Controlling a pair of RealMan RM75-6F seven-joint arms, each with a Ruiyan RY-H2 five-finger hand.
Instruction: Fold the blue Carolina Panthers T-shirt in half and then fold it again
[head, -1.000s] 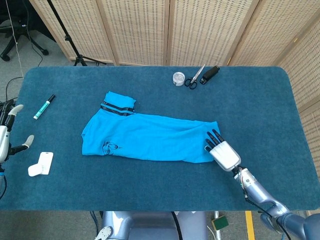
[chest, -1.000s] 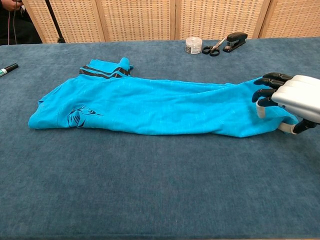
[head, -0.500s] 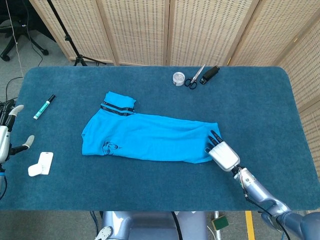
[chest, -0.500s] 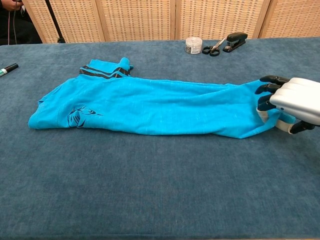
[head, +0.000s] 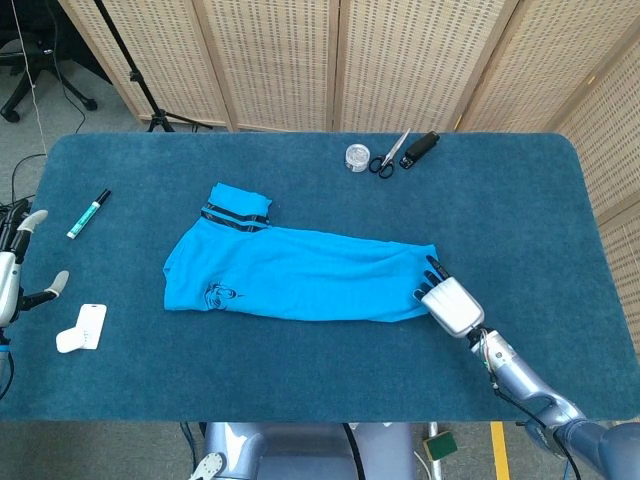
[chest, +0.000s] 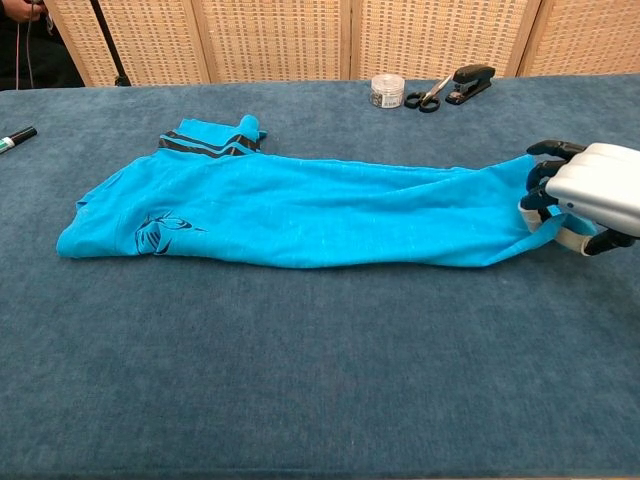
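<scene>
The blue T-shirt lies as a long folded strip across the middle of the table, its dark panther logo near the left end and a striped sleeve at the back left. My right hand is at the strip's right end, dark fingers curled over the cloth and gripping the hem, which is drawn taut toward it. My left hand hangs at the table's far left edge, fingers apart and holding nothing; only the head view shows it.
A green marker and a small white object lie at the left. A clear jar, scissors and a black stapler sit at the back. Wicker screens stand behind the table.
My right hand has shifted slightly right and back, its fingers closing on the shirt's right end and pulling it taut. The left hand has not moved.
</scene>
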